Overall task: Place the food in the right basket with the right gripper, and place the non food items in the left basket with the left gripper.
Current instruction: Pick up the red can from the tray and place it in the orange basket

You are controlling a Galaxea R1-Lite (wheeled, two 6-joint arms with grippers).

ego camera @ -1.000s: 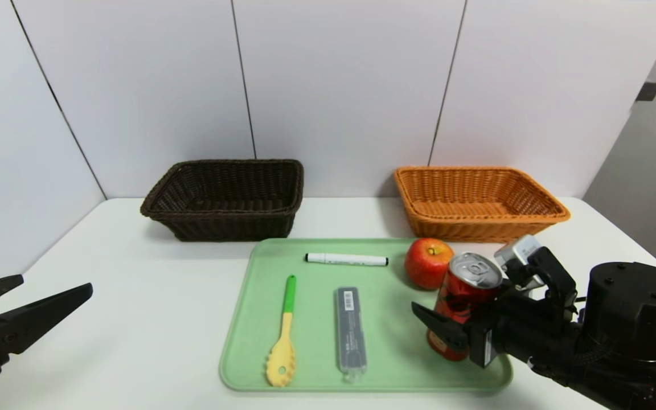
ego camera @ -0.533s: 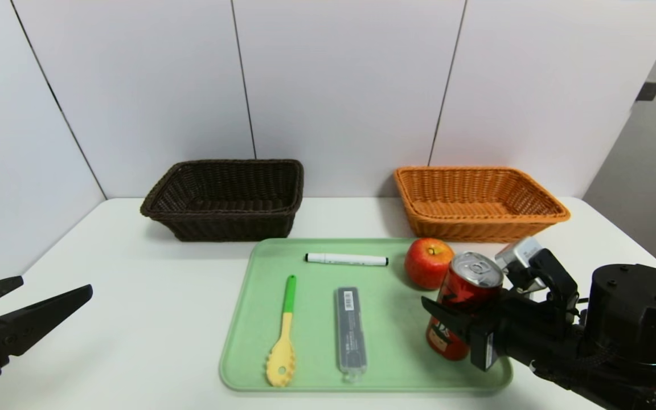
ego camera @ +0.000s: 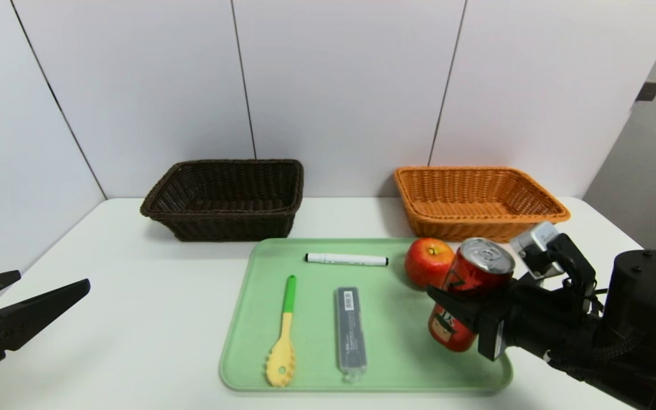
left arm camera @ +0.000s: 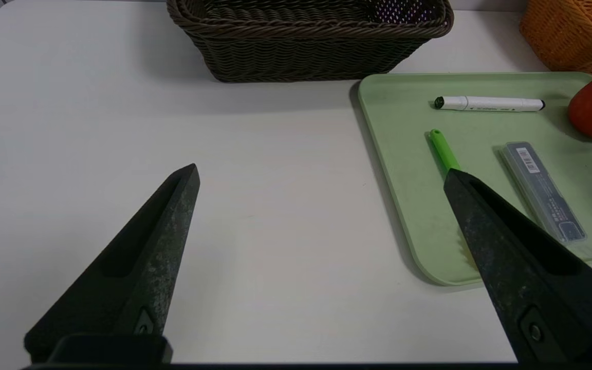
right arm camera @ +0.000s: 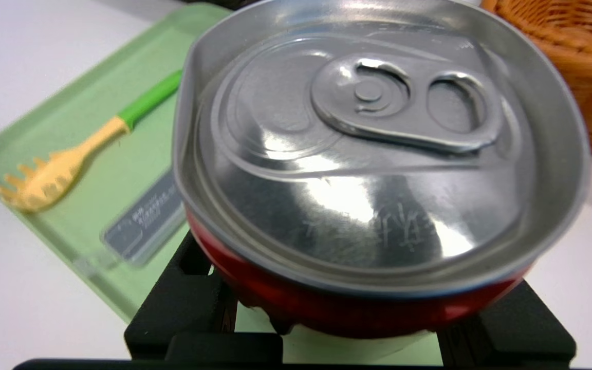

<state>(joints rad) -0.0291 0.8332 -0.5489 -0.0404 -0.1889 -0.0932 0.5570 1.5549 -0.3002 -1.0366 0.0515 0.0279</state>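
Note:
My right gripper [ego camera: 462,310] is shut on a red drink can [ego camera: 471,296] and holds it tilted just above the right end of the green tray [ego camera: 248,319]. The can's silver top [right arm camera: 378,154] fills the right wrist view, with the black fingers [right arm camera: 183,303] on either side of its red wall. A red apple [ego camera: 426,262] lies on the tray just behind the can. A white marker [ego camera: 346,259], a yellow-green pasta spoon [ego camera: 283,336] and a grey case [ego camera: 351,329] lie on the tray. My left gripper [ego camera: 54,280] stands open over the table at the near left, holding nothing.
The dark brown basket [ego camera: 231,228] stands at the back left and the orange basket [ego camera: 464,230] at the back right, just behind the apple. Both look empty. White wall panels close off the table's far edge.
My right gripper has closed on the can, lifted it off the tray and tipped it, shifting slightly right. The left arm has barely moved.

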